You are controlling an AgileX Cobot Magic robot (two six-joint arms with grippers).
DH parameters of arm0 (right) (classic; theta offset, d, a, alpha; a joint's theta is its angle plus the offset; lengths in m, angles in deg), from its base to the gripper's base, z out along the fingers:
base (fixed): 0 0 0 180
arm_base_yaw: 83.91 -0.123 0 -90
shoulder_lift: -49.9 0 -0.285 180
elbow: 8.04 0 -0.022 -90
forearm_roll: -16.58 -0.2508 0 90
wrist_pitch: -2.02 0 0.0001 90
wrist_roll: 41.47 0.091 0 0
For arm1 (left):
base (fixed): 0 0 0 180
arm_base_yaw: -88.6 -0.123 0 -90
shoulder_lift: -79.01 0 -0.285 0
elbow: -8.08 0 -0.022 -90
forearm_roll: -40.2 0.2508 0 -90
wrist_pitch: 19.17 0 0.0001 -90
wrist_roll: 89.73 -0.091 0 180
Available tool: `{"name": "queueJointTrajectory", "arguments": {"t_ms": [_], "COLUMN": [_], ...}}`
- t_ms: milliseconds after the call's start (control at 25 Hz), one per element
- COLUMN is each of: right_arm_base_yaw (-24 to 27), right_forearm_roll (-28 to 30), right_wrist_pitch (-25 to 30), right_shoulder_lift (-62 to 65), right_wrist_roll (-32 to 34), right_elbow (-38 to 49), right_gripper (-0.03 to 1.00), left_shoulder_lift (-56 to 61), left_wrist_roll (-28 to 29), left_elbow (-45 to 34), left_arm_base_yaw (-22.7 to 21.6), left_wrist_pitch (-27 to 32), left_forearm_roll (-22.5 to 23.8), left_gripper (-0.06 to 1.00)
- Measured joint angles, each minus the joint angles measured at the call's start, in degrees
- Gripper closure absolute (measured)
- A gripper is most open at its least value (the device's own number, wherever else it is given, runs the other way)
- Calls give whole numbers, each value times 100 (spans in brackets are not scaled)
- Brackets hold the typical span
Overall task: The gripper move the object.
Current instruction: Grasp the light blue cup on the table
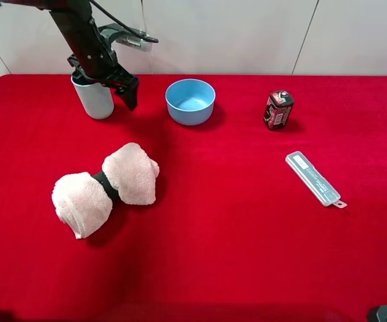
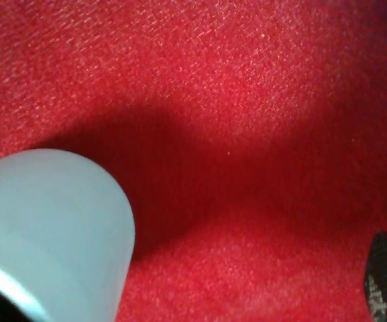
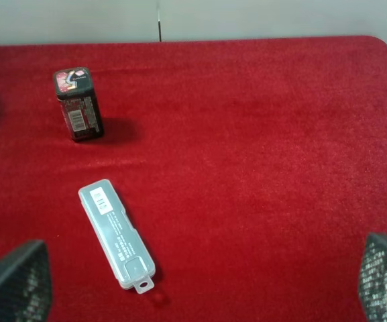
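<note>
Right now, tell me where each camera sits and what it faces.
Exterior high: mounted high, looking down on the red table; left arm and left hand at the teal cup.
Left wrist: close above the table; cup, one fingertip.
Right wrist: faces black box, clear case; right hand fingertips show.
Shared: cup, first two.

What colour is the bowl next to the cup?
The bowl is light blue, seen best in the exterior high view.

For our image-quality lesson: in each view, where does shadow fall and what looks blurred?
Exterior high: sharp, with shadow on the cloth right of the cup. Left wrist: cup close and soft, dark shadow beside it. Right wrist: case sharp, right pincer fingertips blurred.
</note>
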Motion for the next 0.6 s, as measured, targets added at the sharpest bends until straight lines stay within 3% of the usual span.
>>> {"name": "queueJointTrajectory", "arguments": {"t_ms": [600], "right_arm_base_yaw": [0], "right_forearm_roll": [0], "right_wrist_pitch": [0], "right_shoulder_lift": [0], "right_wrist_roll": [0], "right_elbow": [0], "right_gripper": [27], "left_shoulder_lift": [-64], "left_wrist_roll": [0], "left_elbow": [0], "left_arm_base_yaw": [0], "left_wrist_pitch": [-92], "left_forearm_roll": [0], "left_gripper": [24]}}
